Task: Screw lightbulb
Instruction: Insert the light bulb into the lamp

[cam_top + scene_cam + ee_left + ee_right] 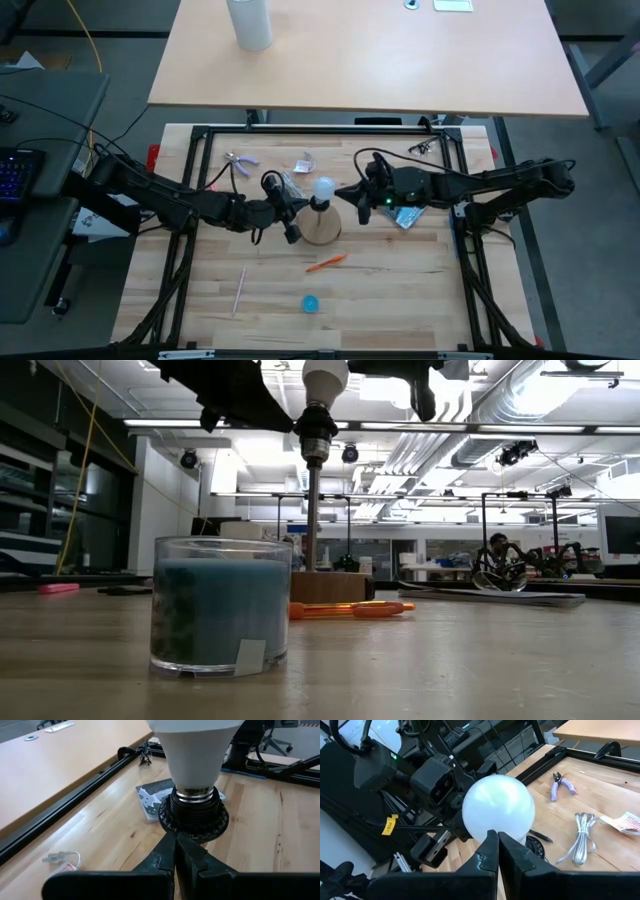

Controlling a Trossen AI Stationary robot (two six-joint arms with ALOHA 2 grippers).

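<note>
White, black, blue and orange on pale wood

White lightbulb with silver threads in a black ribbed socket; blue candle in clear glass; orange pen; lilac-handled pliers; pink stick; pale wooden table.

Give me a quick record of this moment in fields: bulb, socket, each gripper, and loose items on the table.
bulb: lightbulb upright with its threaded neck in the black socket; metal thread still shows
stand: socket on a post above a round wooden base
left gripper: left gripper shut, fingertips at the socket
right gripper: right gripper shut, fingertips against the bulb's globe
loose items: orange pen, blue cap, purple-handled pliers, coiled cable
</note>
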